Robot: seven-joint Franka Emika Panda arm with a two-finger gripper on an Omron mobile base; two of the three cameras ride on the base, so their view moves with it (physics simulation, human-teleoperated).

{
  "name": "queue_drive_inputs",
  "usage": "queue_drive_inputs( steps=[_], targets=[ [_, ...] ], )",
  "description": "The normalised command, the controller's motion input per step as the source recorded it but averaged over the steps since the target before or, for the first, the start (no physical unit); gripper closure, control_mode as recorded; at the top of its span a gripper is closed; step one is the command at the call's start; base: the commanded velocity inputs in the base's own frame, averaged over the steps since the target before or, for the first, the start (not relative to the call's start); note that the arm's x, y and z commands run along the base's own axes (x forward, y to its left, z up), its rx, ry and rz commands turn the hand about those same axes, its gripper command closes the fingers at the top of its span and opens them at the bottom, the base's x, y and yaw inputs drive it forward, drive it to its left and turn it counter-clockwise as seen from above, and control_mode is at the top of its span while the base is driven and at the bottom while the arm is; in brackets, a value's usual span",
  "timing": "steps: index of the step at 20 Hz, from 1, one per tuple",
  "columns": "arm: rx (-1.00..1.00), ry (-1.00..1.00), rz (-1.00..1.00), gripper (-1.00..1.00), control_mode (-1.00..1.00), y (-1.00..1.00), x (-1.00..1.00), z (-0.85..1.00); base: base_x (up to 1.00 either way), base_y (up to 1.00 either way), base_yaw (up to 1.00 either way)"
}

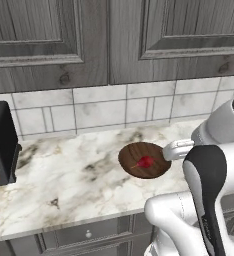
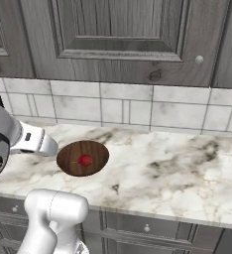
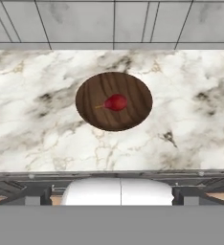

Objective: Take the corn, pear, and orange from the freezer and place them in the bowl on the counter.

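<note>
The dark brown wooden bowl sits on the marbled counter, midway between its front and back edges. In the middle of the bowl lies a small red pear with a thin stem. My gripper hangs well above and in front of the bowl, looking down on it. Its dark fingertips stand far apart, so it is open and holds nothing. The corn, the orange and the freezer are out of view.
A black appliance with a red light stands at the counter's left end. Pale rectangular tiles back the counter, with grey wall cabinets above and grey drawers below. My white arm rises beside the bowl.
</note>
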Motion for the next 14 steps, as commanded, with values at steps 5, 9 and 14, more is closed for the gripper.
queue_drive_inputs(
  steps=[5,9,14],
  targets=[
    [0.0,0.0,0.0,-1.0,1.0,-0.01,-0.04,0.03,-0.32,-0.01,0.0],
    [0.0,0.0,0.0,-1.0,1.0,0.0,0.0,0.0,-1.0,0.13,0.0],
    [0.0,0.0,0.0,-1.0,1.0,0.0,0.0,0.0,-0.82,0.91,0.0]
  ],
)
